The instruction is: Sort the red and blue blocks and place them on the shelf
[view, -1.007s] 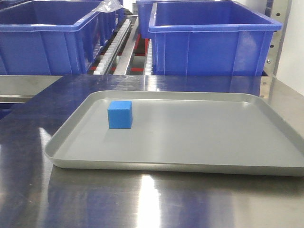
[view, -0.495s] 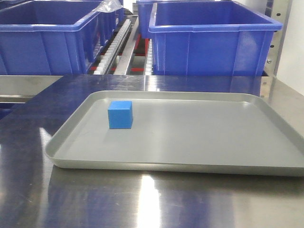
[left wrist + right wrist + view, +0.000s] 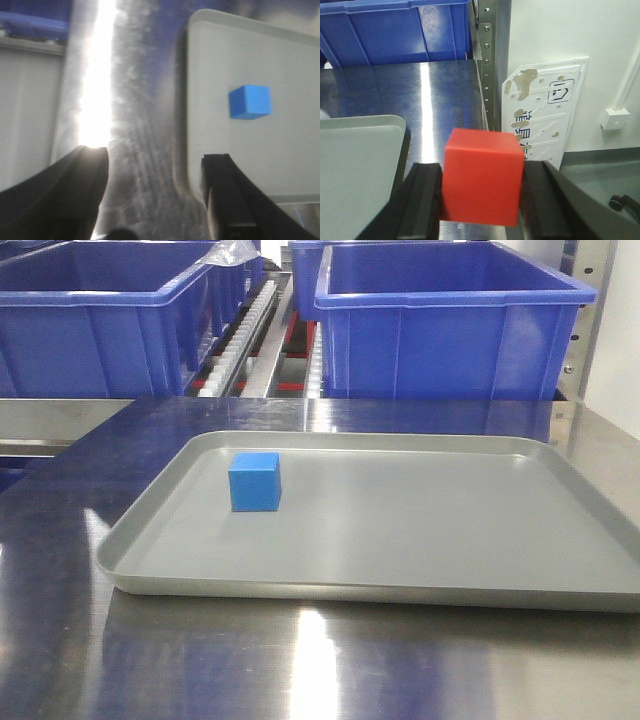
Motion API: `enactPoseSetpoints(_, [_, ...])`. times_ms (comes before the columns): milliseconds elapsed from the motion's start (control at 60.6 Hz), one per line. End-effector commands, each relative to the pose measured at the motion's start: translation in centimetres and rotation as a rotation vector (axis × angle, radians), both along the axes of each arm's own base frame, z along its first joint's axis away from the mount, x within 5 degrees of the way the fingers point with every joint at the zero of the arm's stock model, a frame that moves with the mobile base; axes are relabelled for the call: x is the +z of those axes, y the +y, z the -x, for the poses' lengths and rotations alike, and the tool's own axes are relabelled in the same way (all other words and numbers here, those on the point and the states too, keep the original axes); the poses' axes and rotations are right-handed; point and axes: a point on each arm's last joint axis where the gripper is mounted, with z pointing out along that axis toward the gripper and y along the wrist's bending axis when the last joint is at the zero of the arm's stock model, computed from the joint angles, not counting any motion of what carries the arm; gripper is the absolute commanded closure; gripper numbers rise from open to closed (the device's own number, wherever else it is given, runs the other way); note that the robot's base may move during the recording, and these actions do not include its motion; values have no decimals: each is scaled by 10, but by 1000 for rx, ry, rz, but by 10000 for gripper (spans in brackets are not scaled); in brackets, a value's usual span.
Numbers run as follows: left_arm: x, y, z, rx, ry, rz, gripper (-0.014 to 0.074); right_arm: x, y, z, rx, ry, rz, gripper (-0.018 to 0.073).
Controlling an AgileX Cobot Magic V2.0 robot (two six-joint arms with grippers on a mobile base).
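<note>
The blue block [image 3: 254, 482] sits on the left part of the grey tray [image 3: 420, 520], near its far rim. In the left wrist view the blue block [image 3: 250, 102] lies ahead and to the right of my left gripper [image 3: 155, 157]. That gripper is open over the steel table at the tray's left edge, with nothing between its fingers. My right gripper [image 3: 482, 170] is shut on the red block [image 3: 482, 175] and holds it above the table, right of the tray [image 3: 355, 160]. The shelf [image 3: 240, 345] with roller tracks stands behind the table. Neither gripper shows in the front view.
Two large blue bins [image 3: 90, 320] [image 3: 450, 325] stand on the shelf behind the tray. The right one of these bins and a perforated steel upright [image 3: 487, 50] are ahead of the right gripper. A white wall and a leaning white panel [image 3: 545, 115] lie to its right.
</note>
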Motion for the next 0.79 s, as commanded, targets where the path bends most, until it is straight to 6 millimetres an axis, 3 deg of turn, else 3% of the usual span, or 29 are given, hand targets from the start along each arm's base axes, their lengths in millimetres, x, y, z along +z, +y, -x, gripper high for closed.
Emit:
enactPoseSetpoints(0, [21, -18, -13, -41, -105, 47, 134, 17, 0, -2, 2, -116, 31, 502])
enactPoseSetpoints(198, [18, -61, -41, -160, -100, 37, 134, 17, 0, -2, 2, -116, 31, 502])
enactPoseSetpoints(512, [-9, -128, -72, -300, -24, -19, 134, 17, 0, -2, 2, -116, 31, 502])
enactPoseSetpoints(776, [-31, -160, -83, -316, 9, -104, 134, 17, 0, -2, 2, -116, 31, 502])
